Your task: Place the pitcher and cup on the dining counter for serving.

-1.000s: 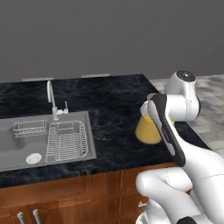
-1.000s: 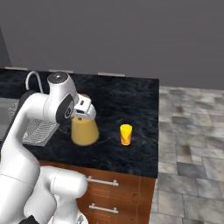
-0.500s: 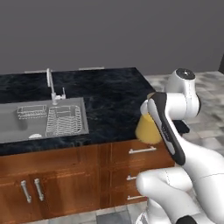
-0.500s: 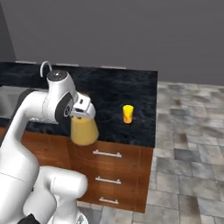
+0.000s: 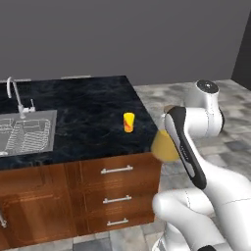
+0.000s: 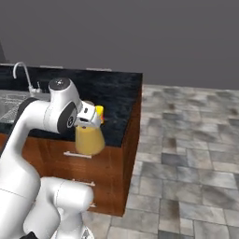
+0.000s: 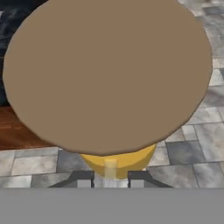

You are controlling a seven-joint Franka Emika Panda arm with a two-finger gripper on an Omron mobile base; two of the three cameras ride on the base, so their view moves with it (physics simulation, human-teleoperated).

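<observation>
My gripper (image 7: 110, 179) is shut on the thin handle of the pitcher (image 6: 89, 140), which hangs in the air off the right end of the sink counter (image 5: 83, 112), over the tiled floor and level with the cabinet front. In the hand view the pitcher's tan round lid (image 7: 107, 74) is very close, with orange liquid (image 7: 120, 159) under it. In the left base view my own forearm half hides the pitcher (image 5: 163, 145). The small yellow cup (image 5: 128, 122) stands upright on the counter near its right end. In the right base view the cup (image 6: 100, 113) peeks from behind my hand.
A steel sink (image 5: 24, 135) with a tap (image 5: 14, 95) is set in the counter's left part. Brown drawers (image 5: 117, 191) run below the counter. Grey tiled floor (image 6: 186, 154) stretches to the right, and a grey wall stands behind.
The whole scene has slid left and away in both base views, so the base has moved. The pitcher stays in my gripper, now past the counter's right end. The cup has not moved.
</observation>
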